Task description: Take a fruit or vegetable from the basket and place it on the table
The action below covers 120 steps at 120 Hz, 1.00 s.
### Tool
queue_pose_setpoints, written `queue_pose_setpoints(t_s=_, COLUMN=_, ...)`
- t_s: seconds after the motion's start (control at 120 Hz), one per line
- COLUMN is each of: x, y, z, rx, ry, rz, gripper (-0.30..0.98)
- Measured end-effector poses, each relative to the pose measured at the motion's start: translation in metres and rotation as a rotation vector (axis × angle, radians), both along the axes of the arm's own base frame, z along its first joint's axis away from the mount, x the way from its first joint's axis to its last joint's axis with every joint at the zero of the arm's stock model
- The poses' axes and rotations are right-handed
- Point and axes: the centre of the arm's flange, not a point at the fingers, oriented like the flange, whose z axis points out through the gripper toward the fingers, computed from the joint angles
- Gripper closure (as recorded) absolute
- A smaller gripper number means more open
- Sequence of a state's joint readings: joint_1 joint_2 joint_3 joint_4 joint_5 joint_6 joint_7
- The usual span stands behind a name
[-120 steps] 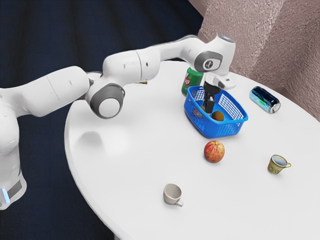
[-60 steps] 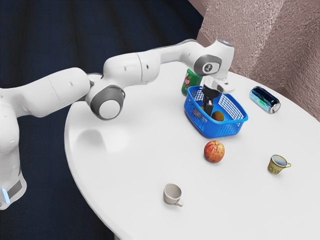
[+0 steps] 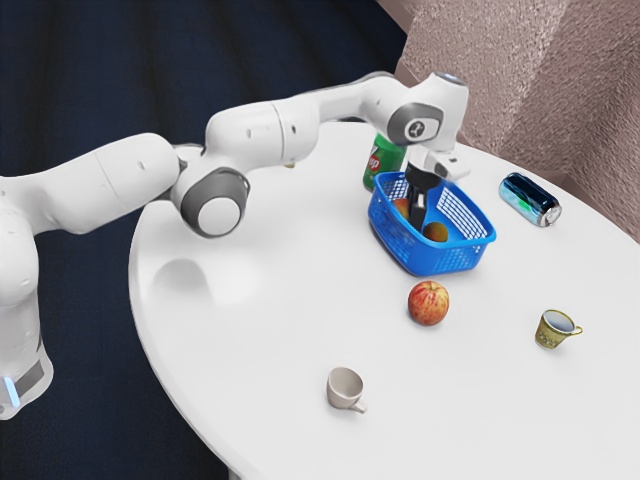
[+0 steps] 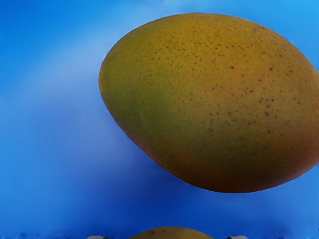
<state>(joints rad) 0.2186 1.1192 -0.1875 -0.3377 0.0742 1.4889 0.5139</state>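
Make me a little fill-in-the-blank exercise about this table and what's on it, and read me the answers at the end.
The black gripper reaches down into the ____ plastic basket.
The round table is ____ in colour.
The dark blue metal can lies on its ____.
The red-and-yellow apple rests on the table, ____ the basket, not inside it.

Missing words: blue; white; side; outside.
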Motion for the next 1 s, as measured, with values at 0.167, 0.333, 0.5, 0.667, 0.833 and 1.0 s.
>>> queue_pose_setpoints(t_s=0.167, x=-0.004, y=0.005, z=0.025, rx=0.013, ry=-0.032, rz=0.006, gripper=0.54)
queue_pose_setpoints(t_s=0.333, x=-0.013, y=0.004, z=0.074, rx=0.034, ry=-0.089, rz=0.006, gripper=0.58)
queue_pose_setpoints(t_s=0.5, x=-0.036, y=0.011, z=0.142, rx=0.079, ry=-0.144, rz=0.024, gripper=0.61)
queue_pose_setpoints(t_s=0.667, x=-0.086, y=0.042, z=0.211, rx=0.140, ry=-0.105, rz=0.077, gripper=0.64)
queue_pose_setpoints(t_s=0.833, x=-0.123, y=0.049, z=0.197, rx=0.140, ry=0.039, rz=0.098, gripper=0.69)
queue_pose_setpoints(t_s=1.0, x=-0.136, y=0.037, z=0.157, rx=0.111, ry=0.123, rz=0.095, gripper=0.73)
